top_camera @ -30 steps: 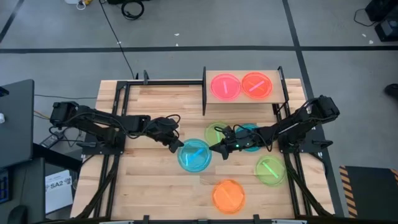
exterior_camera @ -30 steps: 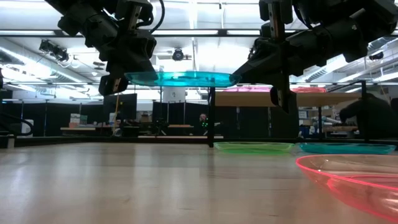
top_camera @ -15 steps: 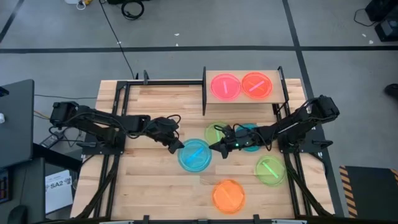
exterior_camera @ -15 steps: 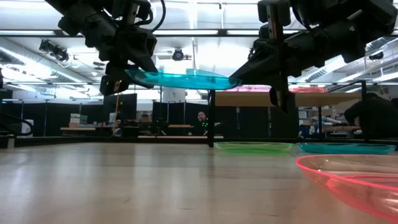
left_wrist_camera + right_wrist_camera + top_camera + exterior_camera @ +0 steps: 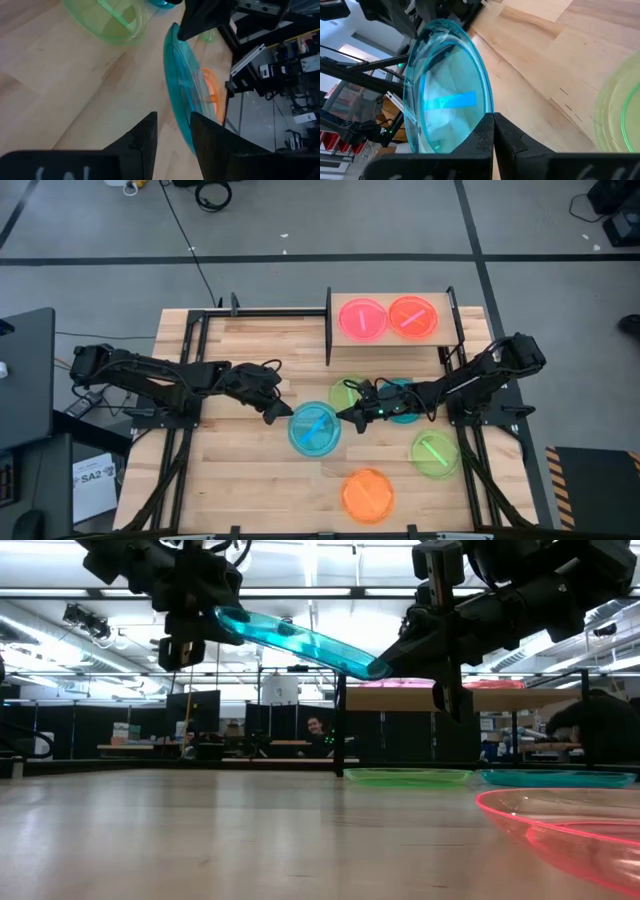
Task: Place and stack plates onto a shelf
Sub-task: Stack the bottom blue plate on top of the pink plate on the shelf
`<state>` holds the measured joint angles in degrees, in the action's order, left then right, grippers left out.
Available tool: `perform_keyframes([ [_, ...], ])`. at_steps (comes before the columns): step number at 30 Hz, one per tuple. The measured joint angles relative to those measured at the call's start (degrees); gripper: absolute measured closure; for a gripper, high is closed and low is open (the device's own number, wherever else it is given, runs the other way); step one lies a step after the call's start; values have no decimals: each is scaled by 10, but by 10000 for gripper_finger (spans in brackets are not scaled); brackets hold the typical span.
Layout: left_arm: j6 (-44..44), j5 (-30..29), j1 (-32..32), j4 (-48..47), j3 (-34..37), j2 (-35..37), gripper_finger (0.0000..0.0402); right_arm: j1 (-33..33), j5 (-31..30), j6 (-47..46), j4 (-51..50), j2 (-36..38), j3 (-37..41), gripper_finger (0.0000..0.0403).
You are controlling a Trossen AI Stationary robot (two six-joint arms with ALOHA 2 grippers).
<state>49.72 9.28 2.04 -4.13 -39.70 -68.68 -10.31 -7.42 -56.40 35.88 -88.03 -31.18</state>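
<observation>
While both arms reached toward the middle of the tabletop [image 5: 240, 470], a blue plate [image 5: 315, 429] hung in the air between them, tilted, its left rim higher than its right. It looked like a hand-over meant to bring the plate within reach of the shelf [image 5: 390, 317], which stood beyond the right arm and already carried a pink plate [image 5: 362, 318] and an orange plate [image 5: 412, 317].

On the left, the left jaws [image 5: 172, 131] stood slightly parted around the plate's raised rim, and whether they gripped it I could not tell. That arm reached out high above the tabletop, its wrist lifted.

On the right, the right jaws [image 5: 493, 131] were closed on the plate's lower rim, so I judged this arm to carry it. The arm ran out from its base with the wrist held level above a green plate [image 5: 347, 394] and another blue plate [image 5: 402, 400].
</observation>
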Motion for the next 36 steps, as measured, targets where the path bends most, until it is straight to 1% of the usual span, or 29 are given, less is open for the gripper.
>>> perform_keyframes([
  [4,0,0,0,-10,-1,9,278,0,0,0,0,0,0,394],
  [8,0,0,0,-40,0,18,278,0,0,0,2,0,0,394],
  [16,0,0,0,-129,1,41,278,1,1,0,5,2,0,394],
  [19,-7,-3,1,-168,1,40,278,3,1,0,3,16,0,394],
  [21,-13,-9,5,-176,0,39,278,7,1,10,0,33,1,394],
  [26,-15,-62,20,-187,0,37,278,24,4,40,-13,91,1,394],
  [36,-15,-81,50,-185,0,37,278,87,10,86,-143,253,1,394],
])
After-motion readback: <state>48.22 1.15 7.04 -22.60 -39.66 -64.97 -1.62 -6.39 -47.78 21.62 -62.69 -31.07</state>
